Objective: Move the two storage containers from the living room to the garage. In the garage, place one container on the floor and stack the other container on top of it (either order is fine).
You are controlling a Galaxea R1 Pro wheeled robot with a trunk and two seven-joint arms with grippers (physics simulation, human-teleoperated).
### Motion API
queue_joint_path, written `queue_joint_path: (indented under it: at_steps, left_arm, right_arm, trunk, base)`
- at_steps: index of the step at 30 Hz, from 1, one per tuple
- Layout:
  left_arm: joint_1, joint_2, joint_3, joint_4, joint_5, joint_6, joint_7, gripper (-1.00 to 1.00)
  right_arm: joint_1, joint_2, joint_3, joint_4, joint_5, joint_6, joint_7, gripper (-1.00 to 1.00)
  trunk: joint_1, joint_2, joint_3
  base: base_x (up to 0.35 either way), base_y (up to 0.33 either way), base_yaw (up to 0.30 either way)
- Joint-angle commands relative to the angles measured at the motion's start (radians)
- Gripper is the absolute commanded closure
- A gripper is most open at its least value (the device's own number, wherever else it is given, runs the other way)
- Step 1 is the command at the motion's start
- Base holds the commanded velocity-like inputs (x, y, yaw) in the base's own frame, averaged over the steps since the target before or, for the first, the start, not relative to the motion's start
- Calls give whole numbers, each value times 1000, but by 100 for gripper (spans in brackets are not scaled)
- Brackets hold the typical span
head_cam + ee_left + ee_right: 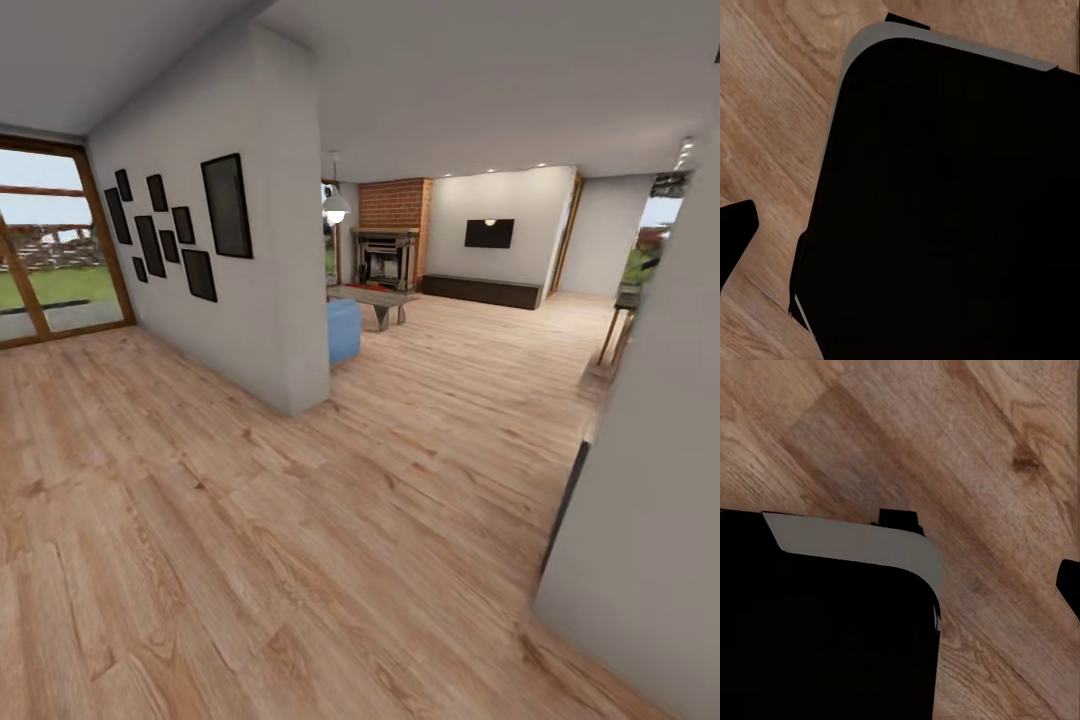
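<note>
I am looking down a hallway toward the living room, where a dark fireplace (385, 258) stands under red brick (395, 203) at the far end of the light wood plank floor (300, 520). The two storage containers are out of view. A thin reddish shape on the low table (375, 297) is too small to identify. In the left wrist view a dark fingertip (735, 240) pokes in over the planks beside my black base (945, 210). The right wrist view has another dark fingertip (1070, 585) at its edge, near the base (817, 637).
A white wall corner (290, 300) hung with black picture frames (225, 205) juts out on the left. A second white wall (650, 480) stands close on my right. A blue seat (343, 330), wood-framed glass doors (50, 260) and a wall television (489, 233) are also in view.
</note>
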Motion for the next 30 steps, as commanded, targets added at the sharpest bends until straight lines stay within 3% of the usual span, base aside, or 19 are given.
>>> queue_joint_path:
  at_steps: [1, 30]
  left_arm:
    - [0, 0, 0, 0, 3, -1, 1, -100]
    - [0, 0, 0, 0, 3, -3, 1, -100]
  right_arm:
    - [-1, 1, 8, 3, -9, -6, -2, -100]
    - [-1, 2, 8, 3, -2, -5, 0, -100]
  trunk:
    - [1, 0, -1]
    - [1, 0, -1]
  base:
    - [323, 0, 0]
    - [323, 0, 0]
